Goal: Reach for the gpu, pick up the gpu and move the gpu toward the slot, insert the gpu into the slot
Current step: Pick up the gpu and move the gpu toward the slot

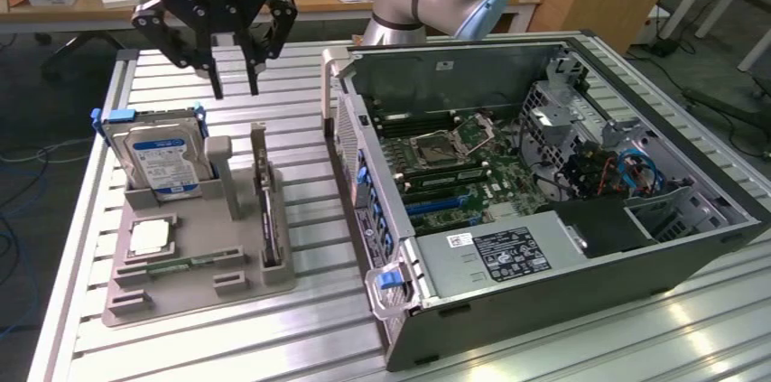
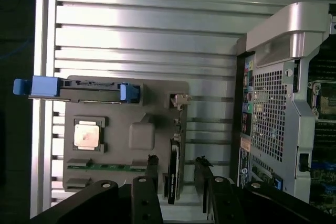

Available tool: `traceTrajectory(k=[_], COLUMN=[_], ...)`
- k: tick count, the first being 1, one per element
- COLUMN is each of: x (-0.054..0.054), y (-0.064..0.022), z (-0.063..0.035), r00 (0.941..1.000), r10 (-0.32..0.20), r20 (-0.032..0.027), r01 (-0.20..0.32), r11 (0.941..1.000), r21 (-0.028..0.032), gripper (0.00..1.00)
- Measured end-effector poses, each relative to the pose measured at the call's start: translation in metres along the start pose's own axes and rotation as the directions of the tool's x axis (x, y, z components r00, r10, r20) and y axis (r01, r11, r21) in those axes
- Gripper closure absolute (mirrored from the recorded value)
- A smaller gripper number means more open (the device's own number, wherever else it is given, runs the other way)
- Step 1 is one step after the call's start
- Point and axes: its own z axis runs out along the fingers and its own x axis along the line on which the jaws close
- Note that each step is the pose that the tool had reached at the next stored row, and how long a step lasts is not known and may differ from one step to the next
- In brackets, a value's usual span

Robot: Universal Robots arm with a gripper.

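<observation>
Slatted worktop (image 1: 313, 328): tool (image 1: 236, 91) hovering over the gpu (image 1: 266, 210).
Tool empty, fingers (image 1: 218, 79) spread; the gpu stands on edge in the grey tray (image 1: 193, 296) below, its long axis running between the two fingers.

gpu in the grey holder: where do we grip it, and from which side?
Take the gpu by its upper long edge, near mid-length, coming straight down from above, with the pincer closing across its two flat faces. It stands on edge in a groove of the holder, so only the top edge is free, and the card is thin enough for a narrow pinch.
</observation>
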Motion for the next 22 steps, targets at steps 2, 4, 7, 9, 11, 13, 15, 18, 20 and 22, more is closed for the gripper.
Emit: traceTrajectory(k=[2, 4, 7, 9, 11, 13, 15, 18, 20, 22], x=[0.0, 0.0, 0.0, 0.0, 0.0, 0.0, 0.0, 0.0, 0.0, 0.0], y=[-0.0002, -0.001, -0.0014, -0.0016, -0.0019, -0.0023, -0.0025, -0.0026, -0.0028, -0.0028], z=[0.0013, 0.0028, 0.0053, 0.0062, 0.0071, 0.0076, 0.0084, 0.0109, 0.0123, 0.0139], r00=[1.0, 1.0, 1.0, 1.0, 1.0, 1.0, 1.0, 1.0, 1.0, 1.0], r10=[-0.001, -0.001, 0.0, 0.0, -0.001, -0.001, -0.001, -0.001, -0.001, -0.001], r20=[-0.0003, -0.0004, -0.0006, -0.0009, -0.0009, -0.0013, -0.0015, -0.0016, -0.0017, -0.0018], r01=[0.001, 0.001, 0.0, 0.0, 0.001, 0.001, 0.001, 0.001, 0.001, 0.001], r11=[1.0, 1.0, 1.0, 1.0, 1.0, 0.9997, 0.9994, 0.9994, 0.9994, 0.9994], r21=[0.0006, 0.0007, 0.0008, 0.0027, 0.0095, 0.0241, 0.0345, 0.0353, 0.0353, 0.0351], gripper=[0.59, 0.59, 0.59, 0.59, 0.59, 0.59, 0.59, 0.59, 0.59, 0.59])
